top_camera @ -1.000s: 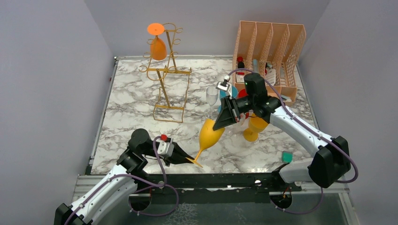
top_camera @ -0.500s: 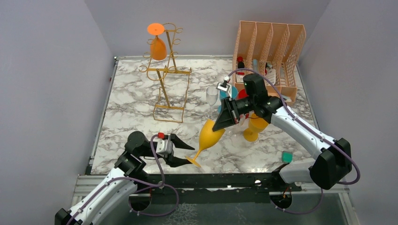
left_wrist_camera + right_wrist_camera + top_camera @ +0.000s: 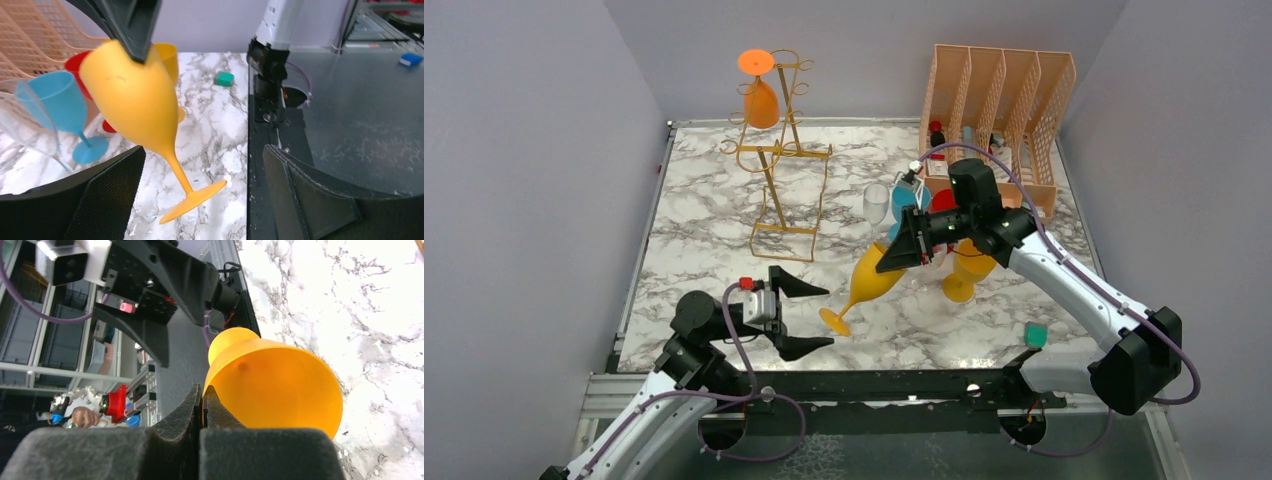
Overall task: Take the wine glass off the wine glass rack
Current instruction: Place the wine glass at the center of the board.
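The gold wire wine glass rack point(image 3: 779, 180) stands at the back left, and an orange wine glass point(image 3: 761, 100) hangs upside down from its top. A yellow-orange wine glass point(image 3: 872, 283) point(image 3: 132, 100) point(image 3: 272, 385) hangs tilted over the front of the table, foot low and pointing at my left arm. My right gripper point(image 3: 892, 265) point(image 3: 202, 390) is shut on its rim. My left gripper point(image 3: 809, 316) point(image 3: 202, 150) stands wide open just short of the foot, touching nothing.
A peach lattice organiser point(image 3: 994, 100) stands at the back right. In front of it are a clear glass point(image 3: 876, 203), a blue glass point(image 3: 909, 195) point(image 3: 60, 105), a red one point(image 3: 941, 200) and a yellow one point(image 3: 969, 270). A teal block point(image 3: 1035, 334) point(image 3: 225, 78) lies front right.
My left gripper has opened, let go of the yellow-orange glass's foot and drawn back to the left. The right gripper keeps its hold on the rim and has tilted the glass more upright.
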Robot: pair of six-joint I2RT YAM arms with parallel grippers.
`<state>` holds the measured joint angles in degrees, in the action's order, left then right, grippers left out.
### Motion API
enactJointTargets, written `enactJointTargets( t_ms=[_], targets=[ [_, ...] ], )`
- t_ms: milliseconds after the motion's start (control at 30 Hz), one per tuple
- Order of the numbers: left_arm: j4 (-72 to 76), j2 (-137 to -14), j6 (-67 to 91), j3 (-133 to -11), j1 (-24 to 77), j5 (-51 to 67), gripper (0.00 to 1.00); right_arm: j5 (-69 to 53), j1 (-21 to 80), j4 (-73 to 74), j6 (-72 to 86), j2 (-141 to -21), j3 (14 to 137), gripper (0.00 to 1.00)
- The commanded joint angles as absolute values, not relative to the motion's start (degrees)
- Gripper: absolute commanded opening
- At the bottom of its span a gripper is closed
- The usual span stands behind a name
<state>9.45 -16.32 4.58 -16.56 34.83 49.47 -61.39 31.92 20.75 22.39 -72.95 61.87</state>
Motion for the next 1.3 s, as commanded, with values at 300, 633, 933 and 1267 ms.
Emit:
enactJointTargets(
  t_ms=[300, 633, 933, 1267],
  targets=[
    [-1.5, -21.0, 22.8, -23.3, 34.4, 21.5, 0.99, -32.5, 39.0, 30.2, 13.1, -70.7, 64.5, 0.01],
    [-13.3, -34.2, 13.5, -32.3, 34.4, 17.2, 0.99, -9.6, 48.4, 30.7, 9.5, -69.7, 62.4, 0.01],
    [-13.8, -28.3, 11.2, -31.3, 34.4, 12.6, 0.99, -0.1, 49.8, 29.2, 8.0, -69.8, 61.9, 0.01],
    [-13.9, -24.7, 11.6, -28.7, 34.4, 7.1, 0.99, 3.2, 49.9, 30.4, 5.3, -73.4, 62.3, 0.01]
  ],
)
